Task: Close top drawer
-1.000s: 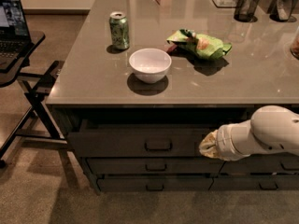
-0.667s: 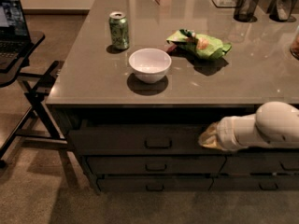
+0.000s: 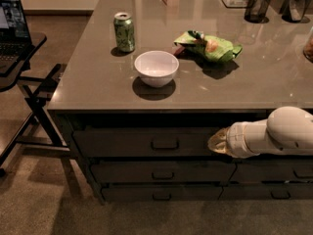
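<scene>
The white arm (image 3: 286,131) comes in from the right edge and lies almost level, low and near. At its left end the gripper (image 3: 218,142) points left, right of centre.

The table (image 3: 93,89) top is smooth, glossy grey and mirrors light. The top drawer (image 3: 122,142) front is matt and dark. The bowl (image 3: 156,67) is glossy white, the can (image 3: 124,32) sheeny green metal, the bag (image 3: 208,45) crinkled shiny film. The pincer (image 3: 217,142), at the drawer front's right end, looks slick amber on a smooth white plastic arm (image 3: 281,131).
</scene>
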Available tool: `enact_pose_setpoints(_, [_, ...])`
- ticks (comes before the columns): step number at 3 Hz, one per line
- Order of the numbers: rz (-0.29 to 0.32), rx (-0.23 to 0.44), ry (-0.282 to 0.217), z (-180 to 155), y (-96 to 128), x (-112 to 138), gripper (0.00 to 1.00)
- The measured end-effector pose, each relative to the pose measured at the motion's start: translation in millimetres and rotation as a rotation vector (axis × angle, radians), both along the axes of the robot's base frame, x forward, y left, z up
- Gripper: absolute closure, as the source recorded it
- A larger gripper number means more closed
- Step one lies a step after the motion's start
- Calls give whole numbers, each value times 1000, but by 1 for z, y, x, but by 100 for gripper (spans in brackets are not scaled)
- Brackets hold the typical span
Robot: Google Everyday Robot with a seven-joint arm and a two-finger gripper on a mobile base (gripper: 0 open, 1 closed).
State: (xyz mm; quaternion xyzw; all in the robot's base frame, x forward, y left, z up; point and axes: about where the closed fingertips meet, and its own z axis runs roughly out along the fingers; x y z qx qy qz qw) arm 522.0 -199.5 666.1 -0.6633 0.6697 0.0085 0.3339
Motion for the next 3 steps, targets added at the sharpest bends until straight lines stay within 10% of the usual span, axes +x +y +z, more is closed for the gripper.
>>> enact_pose_setpoints(3, [0,0,0,0,0,0,0])
